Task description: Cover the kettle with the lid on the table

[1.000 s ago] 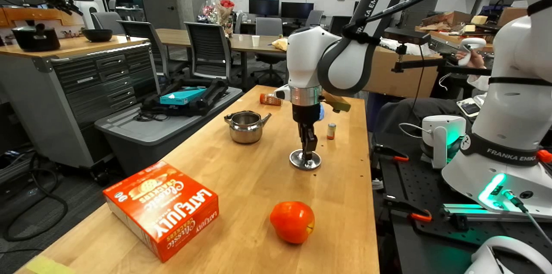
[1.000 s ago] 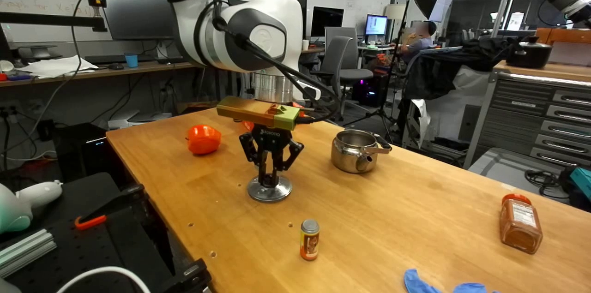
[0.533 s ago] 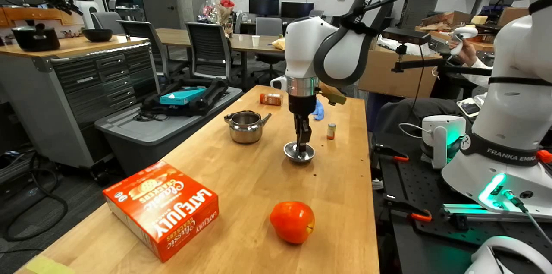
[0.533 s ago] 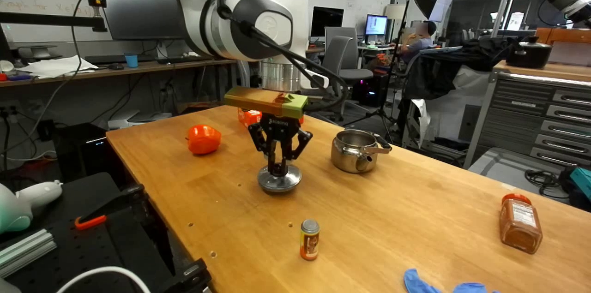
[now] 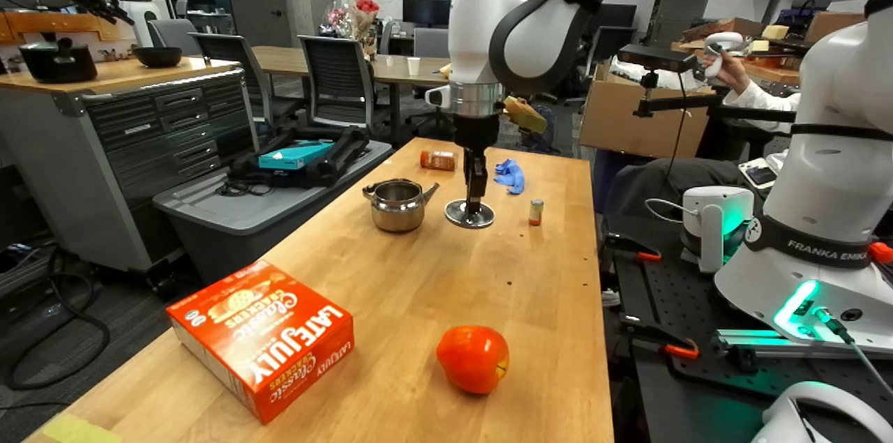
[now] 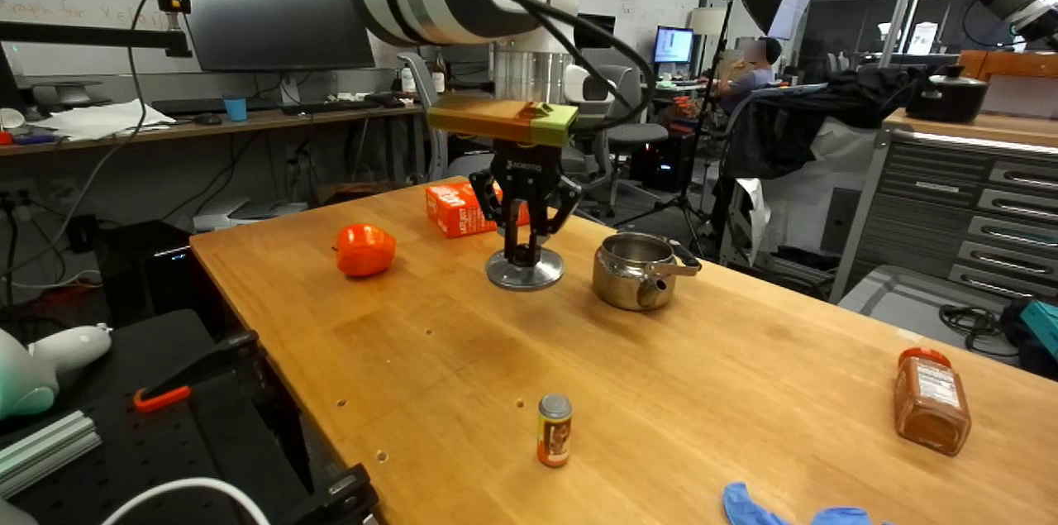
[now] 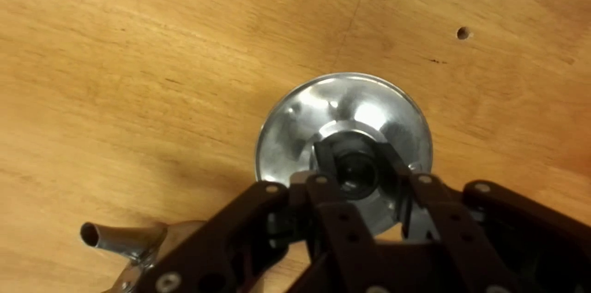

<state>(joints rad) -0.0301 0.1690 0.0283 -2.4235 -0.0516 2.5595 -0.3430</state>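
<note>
gripper [image 6: 525, 253] has the lid [image 7: 344, 104] pinched by its knob [image 7: 358, 172] rn, directly below; kettle [image 6: 633, 279] w/ open top nearby, to one side.

White glare on the lid [image 7: 342, 106]

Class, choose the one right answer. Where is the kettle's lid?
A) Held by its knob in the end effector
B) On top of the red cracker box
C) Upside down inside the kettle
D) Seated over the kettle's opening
A: in the wrist view the end effector grips the dark knob of the lid, and in both exterior views the kettle stands uncovered.
</note>
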